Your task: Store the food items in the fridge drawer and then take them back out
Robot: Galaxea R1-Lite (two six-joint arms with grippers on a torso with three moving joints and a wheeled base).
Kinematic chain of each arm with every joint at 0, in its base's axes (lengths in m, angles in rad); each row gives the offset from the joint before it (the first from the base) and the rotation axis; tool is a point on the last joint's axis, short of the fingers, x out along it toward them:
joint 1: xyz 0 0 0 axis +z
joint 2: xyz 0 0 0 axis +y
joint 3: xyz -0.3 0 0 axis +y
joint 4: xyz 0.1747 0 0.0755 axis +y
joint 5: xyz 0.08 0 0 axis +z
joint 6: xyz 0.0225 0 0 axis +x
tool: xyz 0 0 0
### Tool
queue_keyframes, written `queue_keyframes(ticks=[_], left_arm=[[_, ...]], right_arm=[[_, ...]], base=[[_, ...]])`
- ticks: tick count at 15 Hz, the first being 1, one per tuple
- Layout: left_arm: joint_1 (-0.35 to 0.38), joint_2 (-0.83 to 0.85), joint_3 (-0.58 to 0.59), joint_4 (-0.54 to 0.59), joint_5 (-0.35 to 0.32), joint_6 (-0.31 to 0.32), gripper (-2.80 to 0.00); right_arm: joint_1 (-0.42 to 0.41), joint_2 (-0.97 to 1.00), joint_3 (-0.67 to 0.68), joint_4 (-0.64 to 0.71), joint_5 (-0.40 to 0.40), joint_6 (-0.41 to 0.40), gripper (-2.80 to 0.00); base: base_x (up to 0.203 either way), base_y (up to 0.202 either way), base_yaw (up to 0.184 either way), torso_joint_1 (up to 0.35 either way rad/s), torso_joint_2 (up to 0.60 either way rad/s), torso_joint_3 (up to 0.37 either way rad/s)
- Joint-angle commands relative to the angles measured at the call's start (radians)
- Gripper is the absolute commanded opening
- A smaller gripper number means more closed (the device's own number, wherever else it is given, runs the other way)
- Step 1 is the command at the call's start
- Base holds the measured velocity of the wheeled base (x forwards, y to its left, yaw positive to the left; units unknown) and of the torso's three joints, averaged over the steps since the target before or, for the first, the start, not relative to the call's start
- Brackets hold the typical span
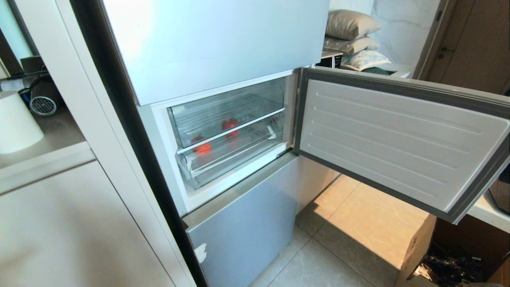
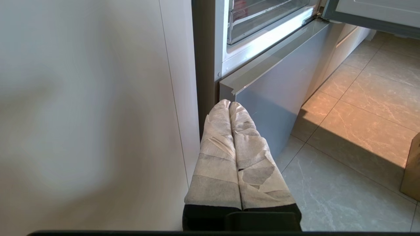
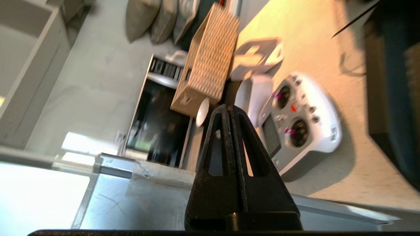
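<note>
Already you have both food items inside: the orange-red one (image 1: 203,148) sits toward the left of the fridge drawer (image 1: 223,157), the deeper red one (image 1: 230,124) further right and back. Storing looks done; taking them out remains, I judge. Your left gripper (image 2: 229,104) is parked low by the fridge's lower front, its taped fingers pressed together. To the right, the open fridge door (image 1: 398,139) swings wide. Your right gripper (image 3: 227,109) is closed on nothing, over the door's top edge, facing a counter with a wicker basket (image 3: 206,65).

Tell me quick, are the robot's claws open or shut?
Left claw: shut, holding nothing.
Right claw: shut, holding nothing.
</note>
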Motion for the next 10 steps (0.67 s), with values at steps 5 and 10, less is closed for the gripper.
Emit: queue_keyframes(ticks=[5,10], left_arm=[[0.0,0.0,0.0,0.0,0.002,0.0,-2.8],[0.0,0.0,0.0,0.0,0.0,0.0,-2.8]], right_arm=[[0.073,0.113,-0.103,-0.002,0.182,0.104,-2.8],[0.069,-0.025,0.058,-0.004,0.349,0.163,-2.8]], base=[[0.0,0.0,0.0,0.0,0.0,0.0],[0.0,0.0,0.0,0.0,0.0,0.0]])
